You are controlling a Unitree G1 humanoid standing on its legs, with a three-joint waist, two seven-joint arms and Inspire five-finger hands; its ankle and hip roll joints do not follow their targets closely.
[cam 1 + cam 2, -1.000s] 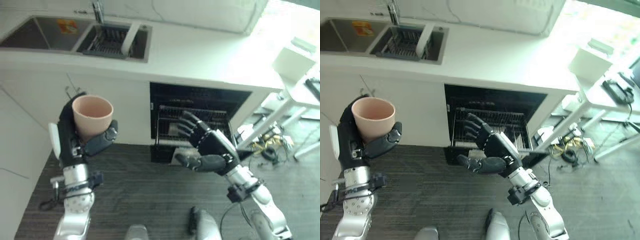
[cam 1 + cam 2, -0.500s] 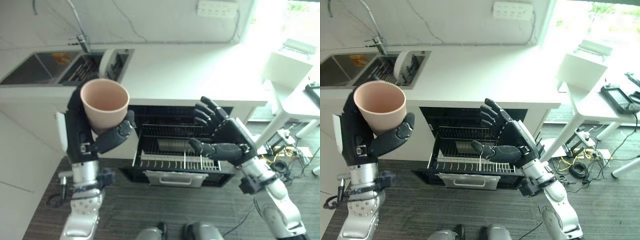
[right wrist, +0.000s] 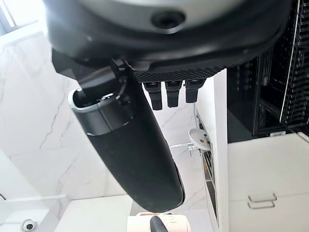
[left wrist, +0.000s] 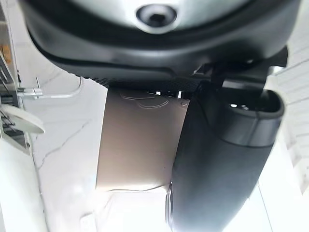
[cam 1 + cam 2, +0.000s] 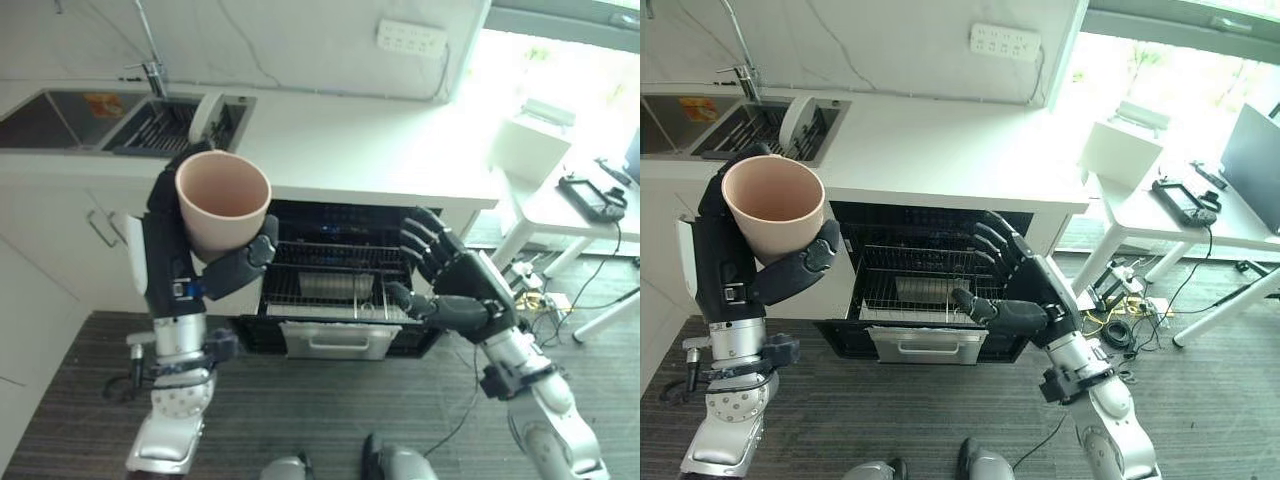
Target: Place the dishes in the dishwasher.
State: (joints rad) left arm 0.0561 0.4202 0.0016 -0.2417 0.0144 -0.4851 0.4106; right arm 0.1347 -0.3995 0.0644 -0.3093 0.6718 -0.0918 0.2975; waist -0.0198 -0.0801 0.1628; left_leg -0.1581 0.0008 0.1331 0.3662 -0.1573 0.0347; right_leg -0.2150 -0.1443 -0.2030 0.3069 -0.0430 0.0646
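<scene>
Left hand (image 5: 175, 265) grips a pink cup (image 5: 222, 203), fingers curled behind its wall and thumb (image 5: 240, 268) pressed across the front. Cup held upright, mouth facing up, long axis near vertical with a slight lean toward the dishwasher side; it is raised well above the height of the bench (image 5: 350, 140) top, in front of the cabinet left of the dishwasher (image 5: 350, 290). Cup plain, matte, tapering toward its base, interior empty as far as the head views reveal. Right hand (image 5: 462, 290) hangs open, fingers spread and straight, before the right part of the dishwasher opening, touching nothing.

Dishwasher stands open beneath the bench; its lower wire rack (image 5: 335, 300) is pulled out, with what seems to be a pale dish lying in it, though this is hard to make out. Sink (image 5: 130, 115) is set into the bench at far left, with a white plate (image 5: 203, 115) standing on edge in its drain rack and a tap (image 5: 150, 70) behind. White side table (image 5: 570, 205) stands to the right, carrying a dark device (image 5: 592, 197).
</scene>
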